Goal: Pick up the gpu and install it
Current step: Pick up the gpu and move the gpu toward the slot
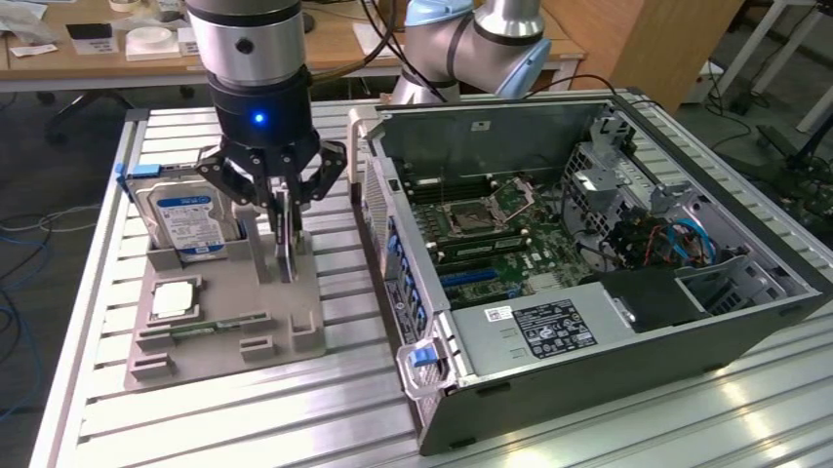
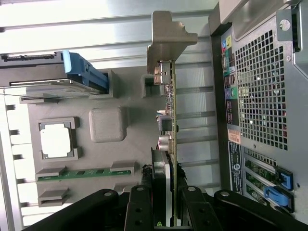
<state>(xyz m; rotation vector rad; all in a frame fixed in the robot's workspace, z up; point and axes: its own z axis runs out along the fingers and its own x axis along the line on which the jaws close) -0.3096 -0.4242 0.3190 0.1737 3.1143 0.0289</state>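
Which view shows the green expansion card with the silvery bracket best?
Wrist view: the thin dark green expansion card stands edge-on, silvery bracket plain. The exterior view gives a sliver of it inside the gripper.

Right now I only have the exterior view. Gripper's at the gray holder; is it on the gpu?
Observer: Yes. Wrist view: gripper shut on the gpu, board edge-on between its jaws.
Operator: Where's the bracket?
Observer: The silvery bracket is at the card's end farthest from the gripper.
Operator: Anything on the case rear?
Observer: Two blue clips sit at the expansion slots of the case's rear panel.
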